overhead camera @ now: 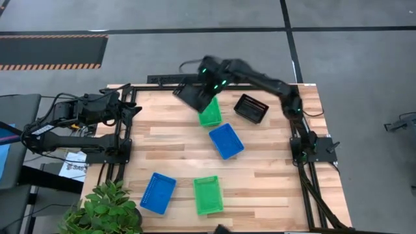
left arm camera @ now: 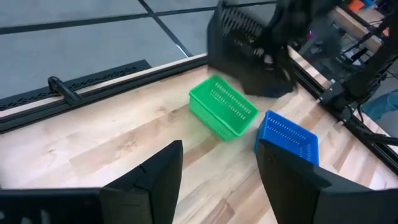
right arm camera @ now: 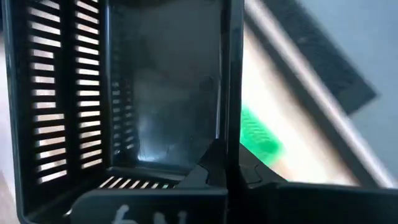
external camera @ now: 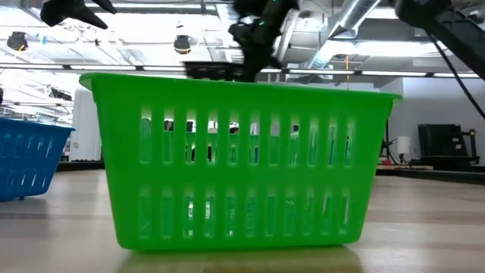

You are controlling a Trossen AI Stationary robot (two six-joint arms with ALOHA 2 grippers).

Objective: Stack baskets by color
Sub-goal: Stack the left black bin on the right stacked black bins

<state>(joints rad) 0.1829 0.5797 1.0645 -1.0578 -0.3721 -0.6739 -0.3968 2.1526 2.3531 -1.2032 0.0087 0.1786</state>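
Wood-plank table (overhead camera: 162, 140) on a black frame, grey concrete floor around it, a hazard-striped mat (overhead camera: 52, 52) on the floor far left. Low view shows an open workshop behind: white ceiling ducts (external camera: 356, 19), strip lights.

Right arm reaches across the far edge of the table. Right gripper (right arm camera: 227, 165) is pinched tight on the rim wall of a black basket (overhead camera: 194, 96), held up in the air and tilted, above the far-centre of the table. Right wrist view looks straight into that basket, slotted wall on one side, fingers clamped on the rim.

Directly below and slightly near of the held basket: a green basket (overhead camera: 210, 114) on the table, partly overlapped by the black one from above. Second black basket (overhead camera: 251, 107) sits to the right of it, on the table, well apart from the gripper.

Blue basket (overhead camera: 226, 140) at table centre, just near of the far green one. Second blue basket (overhead camera: 158, 192) near-left. Second green basket (overhead camera: 208, 194) near-centre, right in front of the low camera, upright.

Left arm parked at the far-left table edge; left gripper (left arm camera: 217, 180) spread apart, holding nothing, pointed toward the far green and centre blue baskets.

Leafy potted plant (overhead camera: 104, 211) at the near-left corner. Papers (overhead camera: 73, 166) off the left edge.
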